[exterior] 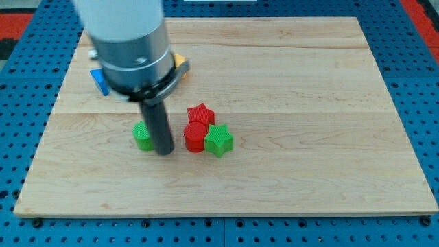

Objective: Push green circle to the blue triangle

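The green circle [143, 135] sits left of the board's middle. My tip [165, 151] rests on the board, touching or nearly touching the circle's right side. A blue block [100, 80], which is the blue triangle, peeks out from behind the arm near the view's upper left; most of it is in view, and its triangle shape can be made out.
A red star [201, 114], a red round block [195, 136] and a green star [219, 139] cluster right of my tip. A yellow block [180, 64] peeks out behind the arm. The wooden board [309, 103] lies on a blue pegboard.
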Available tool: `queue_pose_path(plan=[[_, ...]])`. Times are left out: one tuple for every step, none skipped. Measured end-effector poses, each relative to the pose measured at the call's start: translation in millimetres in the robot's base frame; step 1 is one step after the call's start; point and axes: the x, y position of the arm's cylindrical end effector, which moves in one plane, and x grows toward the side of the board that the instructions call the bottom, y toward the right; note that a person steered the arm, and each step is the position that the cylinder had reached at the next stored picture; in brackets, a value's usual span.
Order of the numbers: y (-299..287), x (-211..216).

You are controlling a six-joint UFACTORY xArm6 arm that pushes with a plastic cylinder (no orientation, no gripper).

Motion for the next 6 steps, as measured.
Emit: queue_pose_path(plan=[[-36,-63],[-22,-38],[12,-16],[10,18],[-31,31],[-36,-12]])
